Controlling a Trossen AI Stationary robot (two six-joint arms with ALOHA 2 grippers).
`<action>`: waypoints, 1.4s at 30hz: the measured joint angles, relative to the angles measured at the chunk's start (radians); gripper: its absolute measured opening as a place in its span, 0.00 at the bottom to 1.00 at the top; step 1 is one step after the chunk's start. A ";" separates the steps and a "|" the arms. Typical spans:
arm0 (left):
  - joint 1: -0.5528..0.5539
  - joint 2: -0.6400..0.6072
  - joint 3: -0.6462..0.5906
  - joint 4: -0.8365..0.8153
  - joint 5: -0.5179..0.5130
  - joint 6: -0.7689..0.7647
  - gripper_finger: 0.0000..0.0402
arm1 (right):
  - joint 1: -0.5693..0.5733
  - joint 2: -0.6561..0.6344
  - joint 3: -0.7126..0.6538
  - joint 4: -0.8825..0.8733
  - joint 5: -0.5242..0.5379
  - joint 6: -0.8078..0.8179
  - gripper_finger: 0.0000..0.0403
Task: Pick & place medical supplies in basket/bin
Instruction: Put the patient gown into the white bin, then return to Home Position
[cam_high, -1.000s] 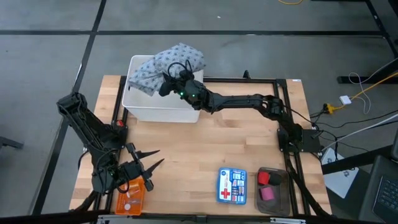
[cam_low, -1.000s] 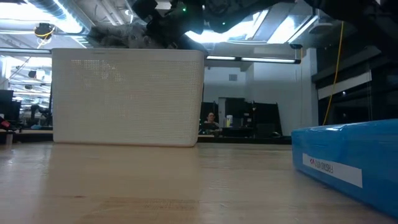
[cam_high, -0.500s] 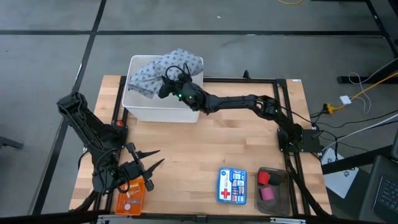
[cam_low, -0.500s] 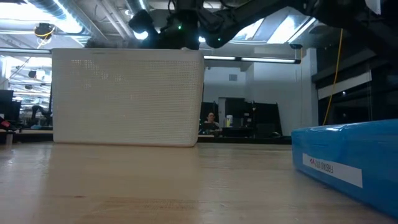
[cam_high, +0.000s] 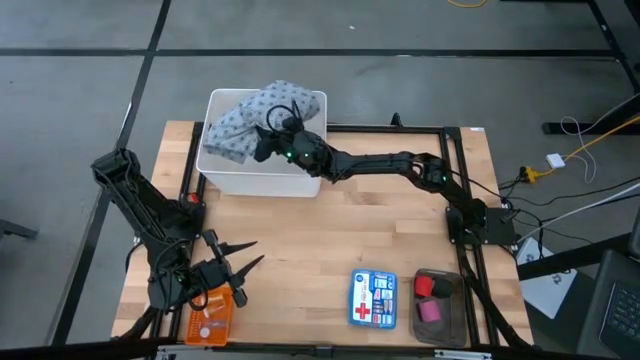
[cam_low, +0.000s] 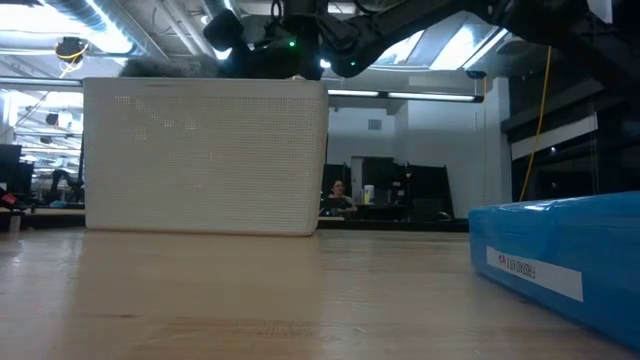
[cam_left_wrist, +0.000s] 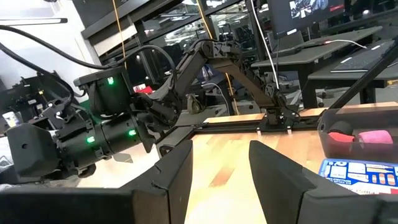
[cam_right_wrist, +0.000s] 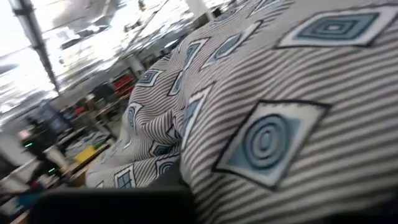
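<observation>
The grey-blue patterned cloth (cam_high: 250, 115) is held bunched over the white bin (cam_high: 222, 172) at the table's far left; its top barely shows above the rim in the low view (cam_low: 160, 68). My right gripper (cam_high: 272, 138) is over the bin, in the cloth, which fills the right wrist view (cam_right_wrist: 261, 124). Red (cam_high: 424, 286) and pink (cam_high: 430, 311) pieces lie in a dark tray (cam_high: 452, 300) at the near right. My left gripper (cam_high: 240, 262) is open and empty at the near left, beside an orange box (cam_high: 210, 322) holding small vial-like pieces. My right gripper is shut on the cloth, slanting in from the table's right. The cloth itself hides the fingers, so which part or how many layers it has cannot be told. The cloth is mostly above the bin at the gripper's height.
A blue first-aid box (cam_high: 373, 298) lies flat near the front edge, left of the dark tray; it also shows in the low view (cam_low: 560, 265). A black frame (cam_high: 400, 128) runs round the table's edges. Bare wood lies between the bin and the box.
My right gripper has gone down and a little toward the table's left, still above the bin, taking the cloth with it. The cloth's part that stood out over the bin's far right corner now stands out less, and the bundle sits lower.
</observation>
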 joint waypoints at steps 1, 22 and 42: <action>0.000 0.000 0.000 0.000 0.000 0.000 0.38 | 0.000 0.000 0.000 0.003 -0.018 0.000 0.16; -0.002 0.000 0.000 0.000 0.000 -0.020 0.38 | 0.002 -0.002 0.067 -0.050 -0.111 -0.033 0.96; -0.004 0.000 0.000 -0.013 0.000 -0.001 0.38 | 0.033 -0.005 0.066 -0.057 -0.428 -0.064 0.94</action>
